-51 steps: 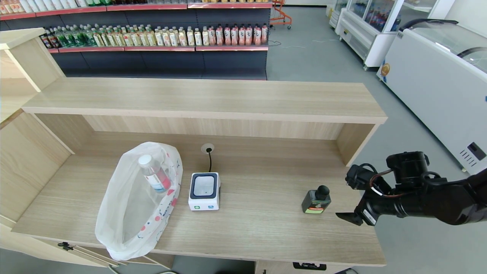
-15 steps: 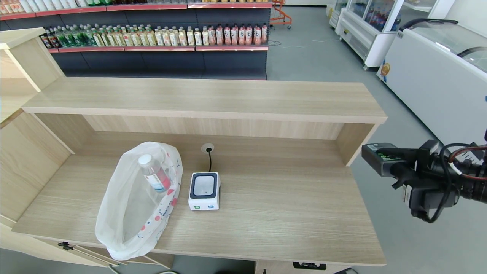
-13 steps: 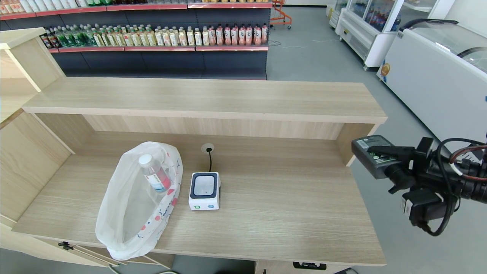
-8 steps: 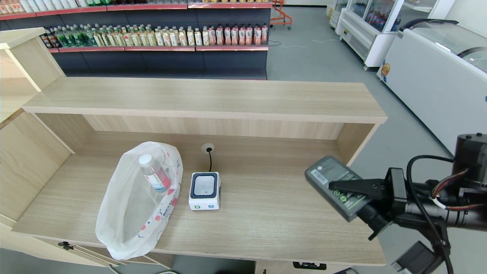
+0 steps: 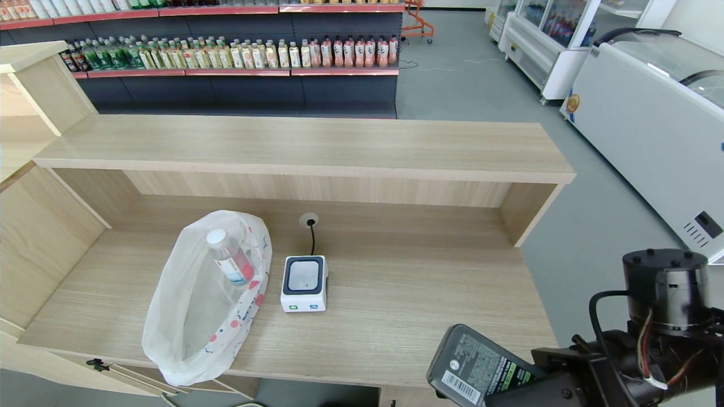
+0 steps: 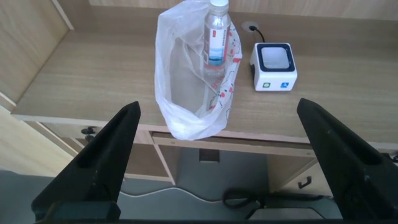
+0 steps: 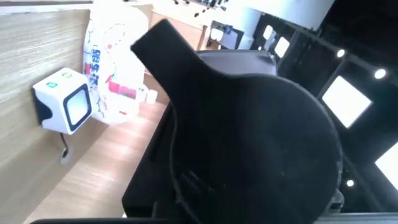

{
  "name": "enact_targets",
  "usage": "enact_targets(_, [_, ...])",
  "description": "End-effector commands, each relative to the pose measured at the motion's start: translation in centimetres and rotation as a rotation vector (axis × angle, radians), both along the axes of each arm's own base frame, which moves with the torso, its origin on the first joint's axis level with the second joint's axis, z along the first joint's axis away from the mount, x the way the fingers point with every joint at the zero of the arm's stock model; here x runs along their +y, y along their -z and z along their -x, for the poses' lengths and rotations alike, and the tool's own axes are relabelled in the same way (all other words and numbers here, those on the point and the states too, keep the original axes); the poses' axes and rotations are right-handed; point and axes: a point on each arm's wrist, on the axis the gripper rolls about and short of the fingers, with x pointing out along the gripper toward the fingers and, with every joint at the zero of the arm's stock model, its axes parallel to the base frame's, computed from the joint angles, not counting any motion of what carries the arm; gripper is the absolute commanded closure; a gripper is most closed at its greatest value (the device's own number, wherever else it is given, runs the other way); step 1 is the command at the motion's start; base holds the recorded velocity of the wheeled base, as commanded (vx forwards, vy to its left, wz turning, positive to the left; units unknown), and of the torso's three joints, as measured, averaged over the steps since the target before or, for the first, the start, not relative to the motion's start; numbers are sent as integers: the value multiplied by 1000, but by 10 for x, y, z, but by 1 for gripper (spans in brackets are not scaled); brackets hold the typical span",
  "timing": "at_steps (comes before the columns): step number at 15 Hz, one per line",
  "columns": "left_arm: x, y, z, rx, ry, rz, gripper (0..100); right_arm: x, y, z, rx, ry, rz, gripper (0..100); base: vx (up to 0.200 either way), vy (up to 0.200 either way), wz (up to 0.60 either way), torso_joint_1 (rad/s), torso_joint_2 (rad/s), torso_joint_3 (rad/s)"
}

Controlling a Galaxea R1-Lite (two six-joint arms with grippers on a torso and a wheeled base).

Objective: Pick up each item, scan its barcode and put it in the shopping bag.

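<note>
My right gripper (image 5: 529,381) is shut on a dark flat bottle (image 5: 481,367) with a black cap (image 7: 261,124). It holds the bottle tilted over the counter's front right corner, with the barcode label facing up. The white scanner (image 5: 304,282) sits mid-counter, well to the left of the bottle. A white shopping bag (image 5: 203,294) stands open left of the scanner with a clear bottle (image 5: 229,263) inside. My left gripper (image 6: 217,158) hangs open, holding nothing, in front of the counter, facing the bag (image 6: 193,81) and scanner (image 6: 273,59).
The wooden counter (image 5: 407,294) has a raised back ledge (image 5: 305,147) and side walls. The scanner's cable (image 5: 311,237) runs to a hole at the back. Chest freezers (image 5: 650,113) stand to the right, drink shelves (image 5: 226,53) behind.
The bottle has left the counter, where it stood beside the open right gripper. The right gripper took it up, swung it in from the far right and brought it above the front edge, barcode up.
</note>
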Motion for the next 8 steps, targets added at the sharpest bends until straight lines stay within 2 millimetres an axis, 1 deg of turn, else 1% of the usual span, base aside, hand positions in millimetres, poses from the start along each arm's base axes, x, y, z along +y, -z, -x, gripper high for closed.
enact_targets(1, [0, 0, 0, 0, 0, 0, 0, 2, 2, -1, -8, -11, 2, 100, 0, 0, 0, 0, 0, 0])
enact_targets(8, [0, 0, 0, 0, 0, 0, 0, 0, -5, 0, -73, -11, -14, 100, 0, 0, 0, 0, 0, 0])
